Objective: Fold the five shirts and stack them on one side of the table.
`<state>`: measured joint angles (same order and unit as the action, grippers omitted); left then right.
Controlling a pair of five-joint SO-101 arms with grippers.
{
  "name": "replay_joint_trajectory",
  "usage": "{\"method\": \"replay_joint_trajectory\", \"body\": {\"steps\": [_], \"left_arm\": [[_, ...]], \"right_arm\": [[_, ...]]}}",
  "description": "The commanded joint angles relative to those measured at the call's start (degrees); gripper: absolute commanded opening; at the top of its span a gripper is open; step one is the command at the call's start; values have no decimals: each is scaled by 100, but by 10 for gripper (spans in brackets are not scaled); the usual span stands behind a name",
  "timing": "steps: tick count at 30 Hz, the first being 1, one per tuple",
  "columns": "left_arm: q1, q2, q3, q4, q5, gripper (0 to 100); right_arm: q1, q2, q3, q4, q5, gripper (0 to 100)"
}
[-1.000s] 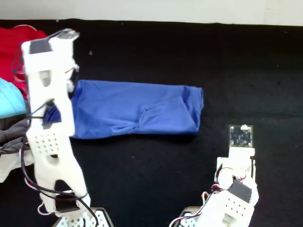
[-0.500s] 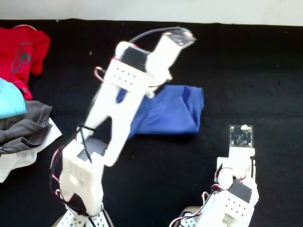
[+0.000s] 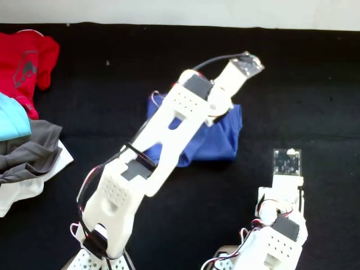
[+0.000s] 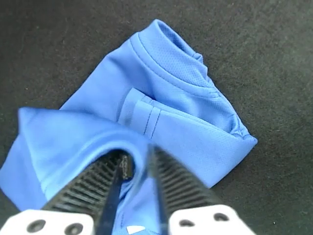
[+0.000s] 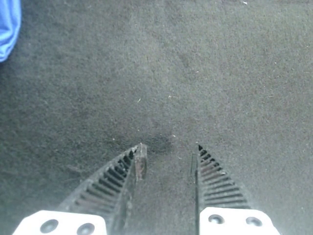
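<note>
While the left pincer [image 4: 137,165] is opening at a raised fold of the blue shirt [image 4: 181,122], the right pincer [image 5: 168,152] hangs part-open above the black worktop [image 5: 205,68].

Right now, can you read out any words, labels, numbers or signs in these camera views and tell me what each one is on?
No text can be read in these views.
red shirt: carries a grey graphic, too blurred to read as words.
blue shirt: plain fabric with no print; a small white patch by the left gripper may be a label, too small to read.
</note>
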<state>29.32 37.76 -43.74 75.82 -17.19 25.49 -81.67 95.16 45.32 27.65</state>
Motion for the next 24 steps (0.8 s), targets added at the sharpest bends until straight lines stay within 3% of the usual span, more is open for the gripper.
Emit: {"method": "replay_joint_trajectory", "body": {"steps": [1, 7, 11, 13, 16, 24], "left_arm": [[-171, -119, -224, -62, 9, 228], [-963, -286, -901, 879, -18, 205], [-1393, 4, -752, 1618, -18, 13], [-1464, 321, -558, 1697, 0, 29], [-1367, 760, -488, 1662, 18, 5], [-215, 980, -497, 1697, 519, 9]], "right_arm": [[57, -66, 505, 13, -62, 162], [57, -66, 505, 13, -62, 162], [48, -66, 505, 13, -62, 162], [48, -66, 505, 13, -62, 162], [48, -66, 505, 13, -62, 162], [48, -66, 505, 13, -62, 162]]}}
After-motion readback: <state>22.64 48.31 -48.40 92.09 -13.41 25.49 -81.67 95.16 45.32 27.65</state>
